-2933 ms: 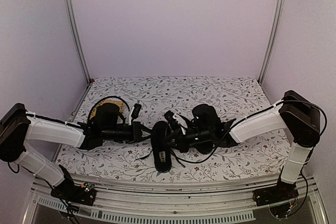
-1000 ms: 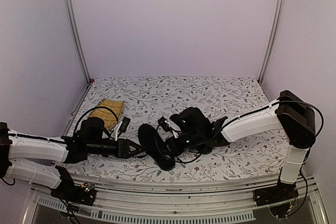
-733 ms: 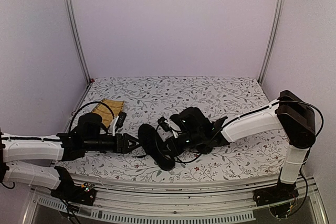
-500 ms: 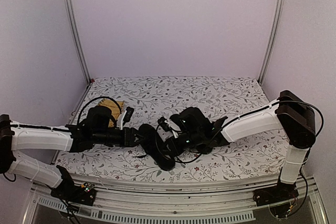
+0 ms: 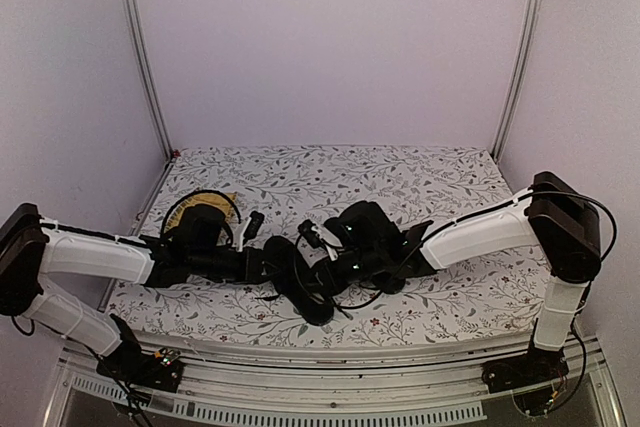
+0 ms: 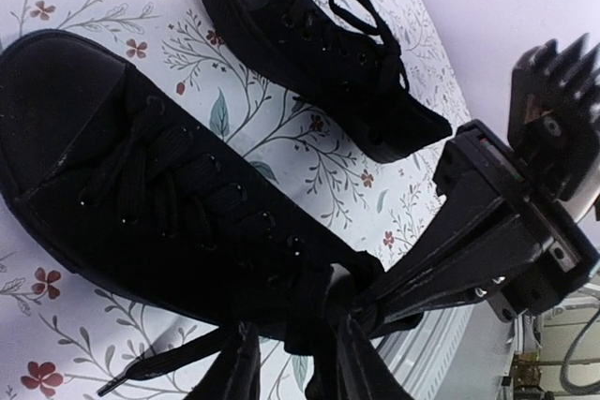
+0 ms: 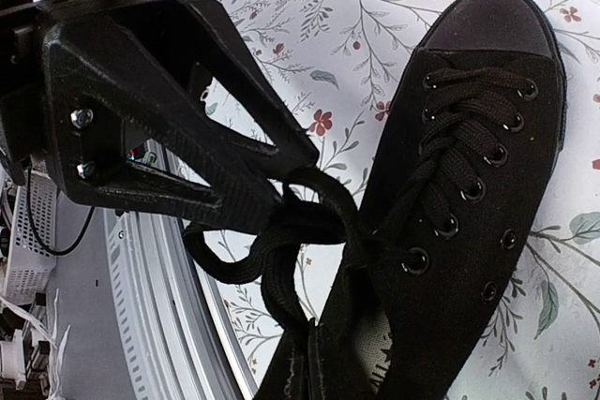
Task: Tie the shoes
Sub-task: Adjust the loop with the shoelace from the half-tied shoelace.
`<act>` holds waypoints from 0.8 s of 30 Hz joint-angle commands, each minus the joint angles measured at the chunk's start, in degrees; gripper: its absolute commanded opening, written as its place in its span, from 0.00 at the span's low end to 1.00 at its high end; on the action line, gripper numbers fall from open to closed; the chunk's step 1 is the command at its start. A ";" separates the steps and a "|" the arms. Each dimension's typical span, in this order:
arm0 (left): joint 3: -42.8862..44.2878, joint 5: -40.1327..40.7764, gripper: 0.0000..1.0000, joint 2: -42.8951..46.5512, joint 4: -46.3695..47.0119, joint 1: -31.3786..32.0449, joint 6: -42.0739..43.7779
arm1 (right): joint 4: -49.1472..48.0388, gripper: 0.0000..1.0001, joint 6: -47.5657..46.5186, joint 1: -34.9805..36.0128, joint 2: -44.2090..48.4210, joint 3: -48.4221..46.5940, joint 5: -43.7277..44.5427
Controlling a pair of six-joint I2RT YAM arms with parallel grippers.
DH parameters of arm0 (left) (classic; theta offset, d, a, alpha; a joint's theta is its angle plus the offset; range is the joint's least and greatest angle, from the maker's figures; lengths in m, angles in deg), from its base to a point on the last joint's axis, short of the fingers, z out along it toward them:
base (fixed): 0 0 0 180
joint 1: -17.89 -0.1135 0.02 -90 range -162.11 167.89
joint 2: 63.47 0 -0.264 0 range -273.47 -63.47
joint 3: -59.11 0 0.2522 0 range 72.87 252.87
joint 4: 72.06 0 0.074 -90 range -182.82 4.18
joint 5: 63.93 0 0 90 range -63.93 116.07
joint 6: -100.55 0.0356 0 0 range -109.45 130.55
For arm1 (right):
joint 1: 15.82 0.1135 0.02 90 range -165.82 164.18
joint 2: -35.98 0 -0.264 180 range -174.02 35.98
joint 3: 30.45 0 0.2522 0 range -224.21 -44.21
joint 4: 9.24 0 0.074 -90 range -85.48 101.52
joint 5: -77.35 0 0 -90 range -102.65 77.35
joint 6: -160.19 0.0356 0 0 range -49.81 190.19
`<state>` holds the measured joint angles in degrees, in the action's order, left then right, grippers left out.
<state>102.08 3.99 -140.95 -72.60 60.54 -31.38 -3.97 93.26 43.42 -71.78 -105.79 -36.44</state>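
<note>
The near black shoe (image 5: 303,289) lies toe toward the back, between my two grippers. It fills the left wrist view (image 6: 141,185) and the right wrist view (image 7: 469,185). The second shoe (image 6: 319,53) lies beyond it, mostly hidden under the right arm in the top view. My right gripper (image 7: 330,355) is shut on a loop of the near shoe's lace (image 7: 281,231) beside the heel opening. My left gripper (image 6: 295,362) is at the same knot from the left, its fingers slightly apart on either side of a lace strand (image 6: 307,311).
A yellow woven mat (image 5: 224,197) shows at the back left, mostly hidden behind my left arm. The table's metal front rail (image 5: 320,359) runs just in front of the shoe. A loose lace end (image 6: 159,367) trails on the floral cloth.
My left gripper had drawn back to the left with its fingers spread, then came back to the lace knot at the shoe. The right gripper has shifted a little to the left, and the shoe has turned, its toe swinging left.
</note>
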 commanded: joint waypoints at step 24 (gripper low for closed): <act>-0.47 -4.78 0.00 -1.75 4.95 -0.66 0.71 | 2.19 0.02 3.59 0.27 -5.46 -7.32 3.33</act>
<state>102.02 0.49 -142.74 -69.04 60.47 -31.86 -2.35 95.77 43.42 -75.87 -111.23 -34.69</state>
